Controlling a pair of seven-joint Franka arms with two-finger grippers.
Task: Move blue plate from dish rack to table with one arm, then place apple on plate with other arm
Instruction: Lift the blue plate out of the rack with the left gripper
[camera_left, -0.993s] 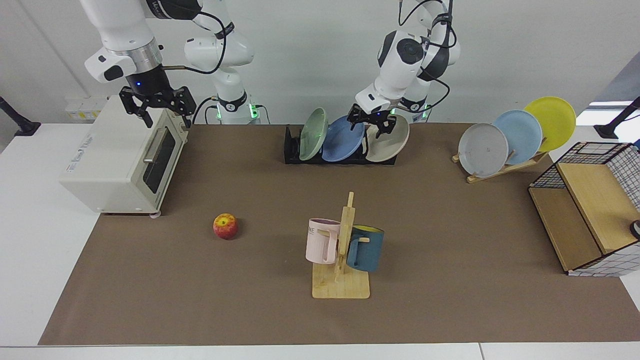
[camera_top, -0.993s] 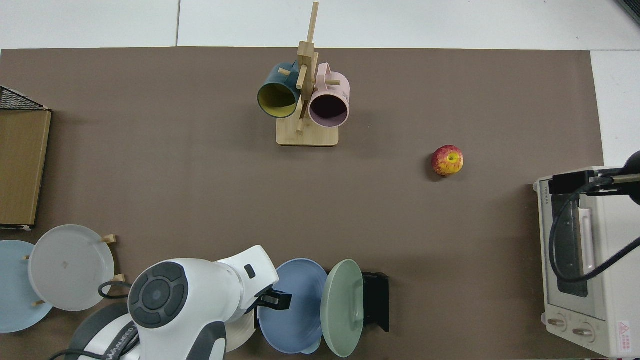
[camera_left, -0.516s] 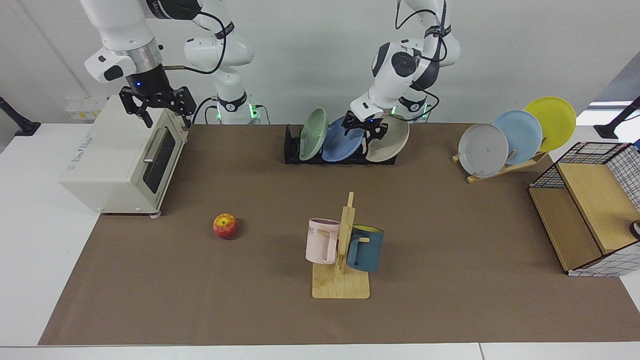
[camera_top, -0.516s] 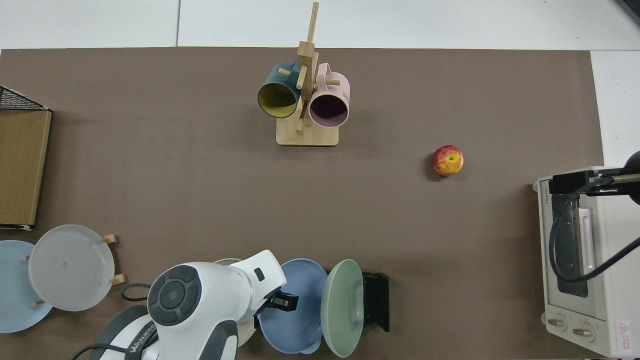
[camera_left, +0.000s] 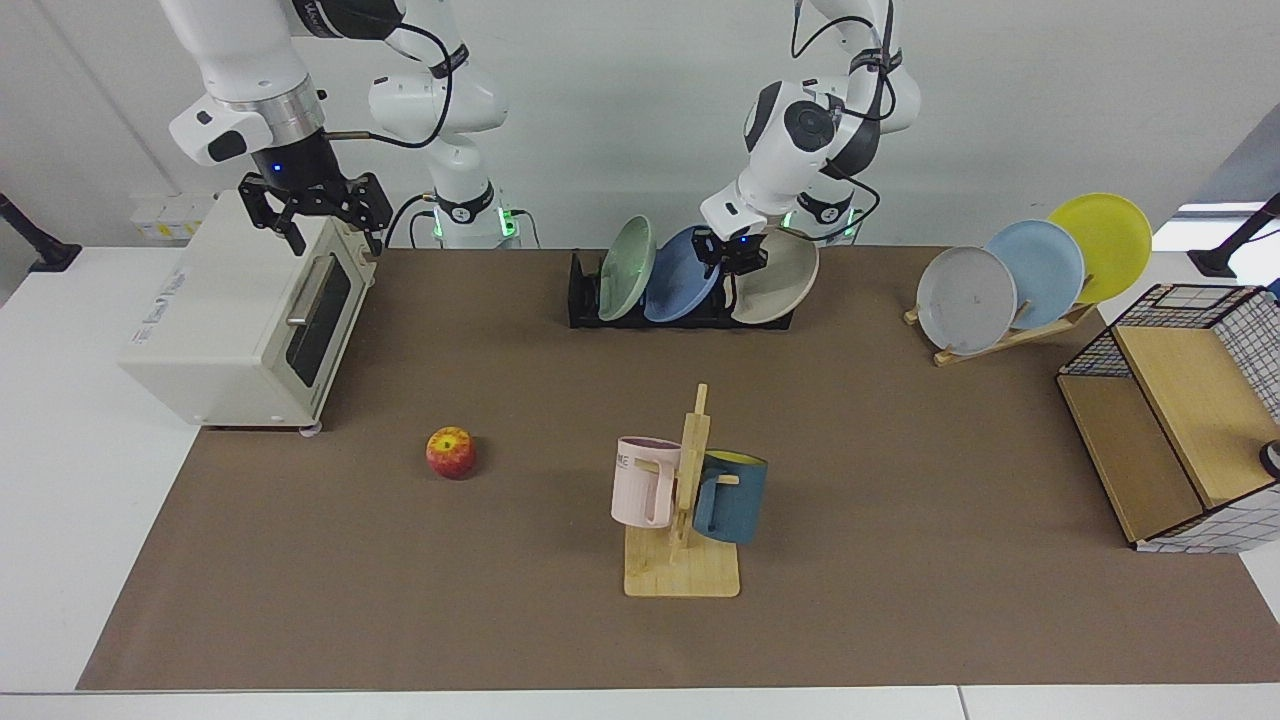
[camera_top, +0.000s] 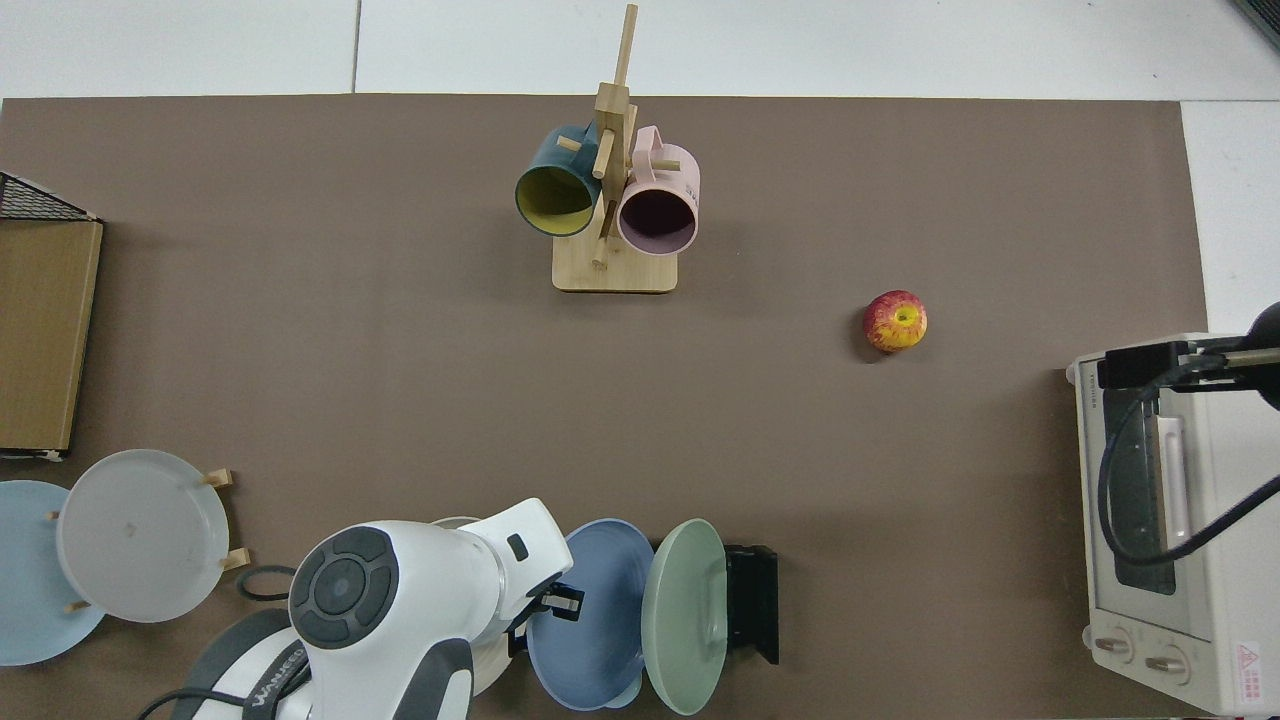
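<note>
You saw a matt brown mat (camera_left: 900, 560) over the smooth white table (camera_left: 60, 500). The blue plate (camera_left: 680, 285) looked glossy, like glazed ware or hard plastic, standing in the dull black dish rack (camera_left: 585, 295). The apple (camera_left: 451, 452) had a waxy, faintly shiny skin. The mug stand (camera_left: 682, 560) was pale unpainted wood. The arms' shells (camera_left: 800, 150) were smooth white plastic.

A robotics lab staged as a kitchen: two white robot arms (camera_left: 800, 130) stand at the far edge of a white table (camera_left: 60, 480) overlaid by a brown mat (camera_left: 900, 500), against bare white walls, with a toaster oven (camera_left: 240, 320), plate racks and a mug stand (camera_left: 685, 500) spread out like test props
</note>
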